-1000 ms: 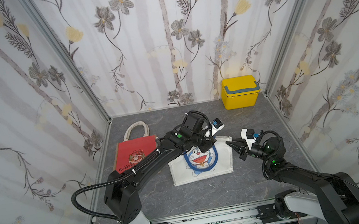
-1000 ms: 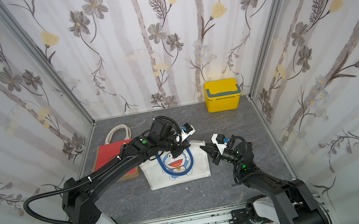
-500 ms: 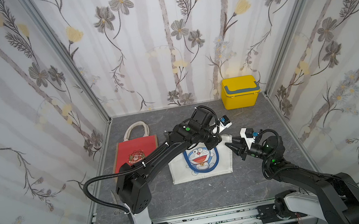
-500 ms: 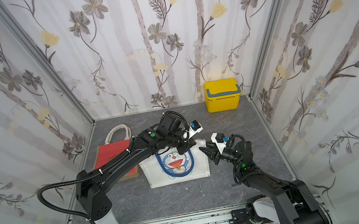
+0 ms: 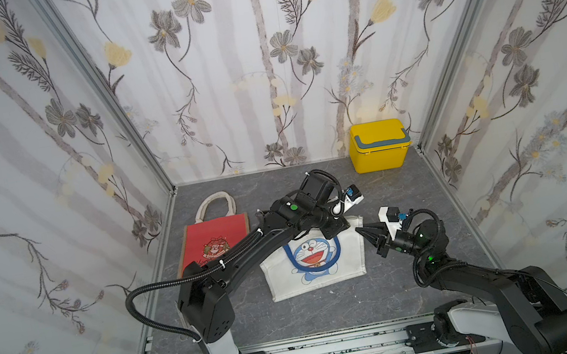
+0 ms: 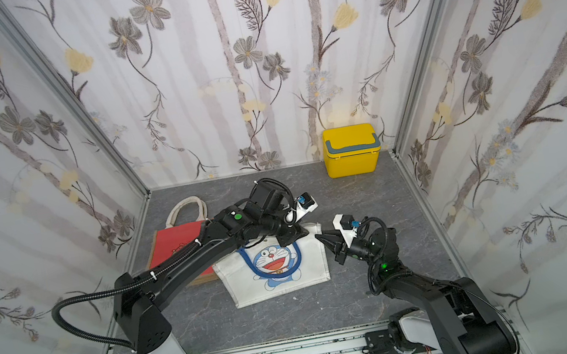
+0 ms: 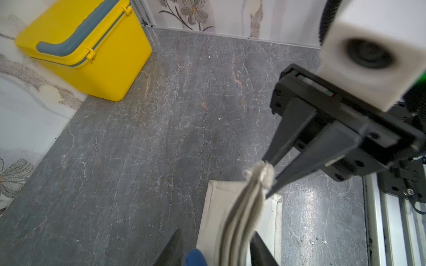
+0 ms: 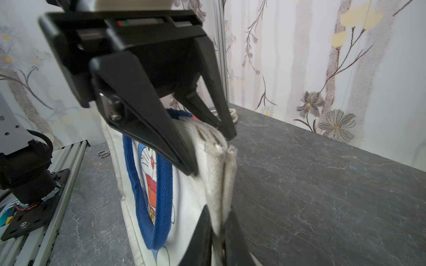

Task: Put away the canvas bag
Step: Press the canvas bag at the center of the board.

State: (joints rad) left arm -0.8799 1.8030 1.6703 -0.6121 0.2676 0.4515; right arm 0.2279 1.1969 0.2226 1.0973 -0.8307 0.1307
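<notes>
Between right jaws, canvas bag (image 5: 314, 260) corner, left jaws astride

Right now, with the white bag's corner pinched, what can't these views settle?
- Red bag: near side partly hidden under the left arm, both top views.
- White bag: far edge covered by the left claw in top views; whether that claw presses the cloth is unclear in the right wrist view.
- Yellow box: lid shut, contents unseen.

L arm (image 5: 247, 246) close to bag (image 5: 313, 258) corner
</notes>
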